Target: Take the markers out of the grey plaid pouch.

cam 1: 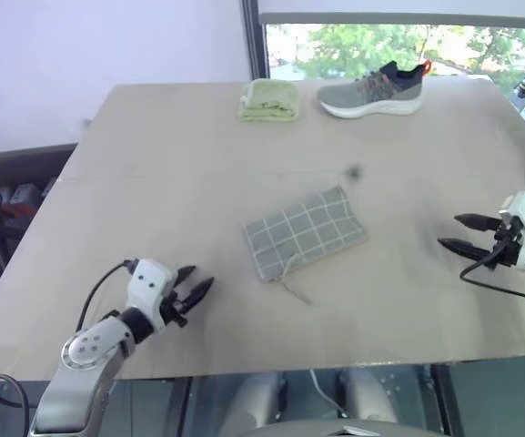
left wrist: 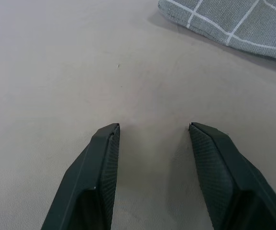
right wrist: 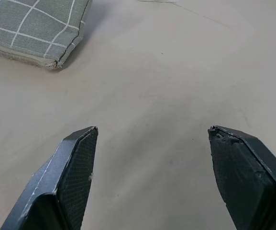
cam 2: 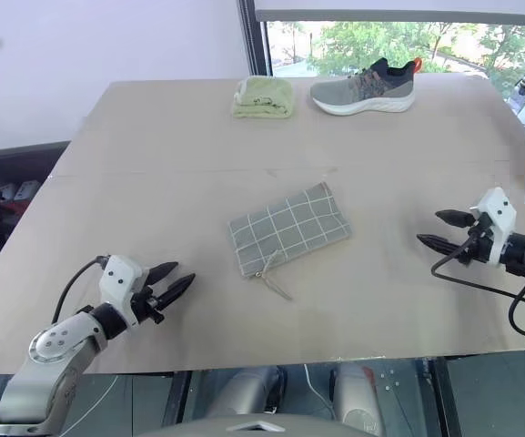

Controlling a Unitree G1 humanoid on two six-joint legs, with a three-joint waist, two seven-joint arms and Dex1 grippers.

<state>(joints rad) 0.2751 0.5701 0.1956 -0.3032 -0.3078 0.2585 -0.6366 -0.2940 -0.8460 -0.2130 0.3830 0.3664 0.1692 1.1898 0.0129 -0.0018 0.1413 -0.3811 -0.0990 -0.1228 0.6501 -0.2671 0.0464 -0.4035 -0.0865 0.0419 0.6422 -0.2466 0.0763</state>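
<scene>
The flat grey plaid fabric pouch (cam 1: 305, 233) lay closed between the left gripper (cam 1: 196, 280) and right gripper (cam 1: 455, 232), both held apart and empty.

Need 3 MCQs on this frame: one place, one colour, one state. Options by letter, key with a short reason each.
1. Where does the grey plaid pouch lie?
A. mid-table, between the two grippers
B. at the far edge by the shoe
C. in the left gripper

2. What colour is the folded cloth at the far edge?
A. red
B. light green
C. blue

3. How does the right gripper stand?
A. shut on the pouch
B. open and empty
C. shut on a marker

Key: 1 A, the pouch sits mid-table with the left gripper on one side and the right on the other. 2 B, it looks pale green beside the shoe. 3 B, fingers apart over bare table.
</scene>
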